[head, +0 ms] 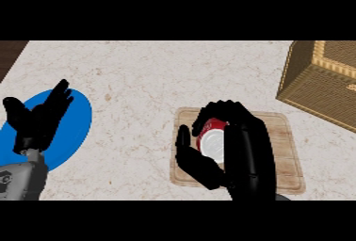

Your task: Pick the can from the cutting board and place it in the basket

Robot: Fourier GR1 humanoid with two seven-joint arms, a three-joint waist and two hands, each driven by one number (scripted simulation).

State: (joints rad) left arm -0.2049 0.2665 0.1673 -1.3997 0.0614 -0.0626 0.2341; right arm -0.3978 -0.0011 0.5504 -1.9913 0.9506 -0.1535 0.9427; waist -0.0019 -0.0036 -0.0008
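Note:
A red can [214, 136] with a pale top stands on the wooden cutting board [284, 150] right of centre. My right hand [240, 150] wraps around it, fingers curled over its far side and thumb at its left, hiding much of it. The woven basket [323, 82] stands at the upper right, apart from the board. At the left edge my left hand [38, 120] rests open with fingers up.
A blue plate [73, 127] lies on the counter under and behind the left hand. A dark strip [10, 54] marks the counter's upper left corner. Pale speckled counter [160, 75] stretches between the plate, board and basket.

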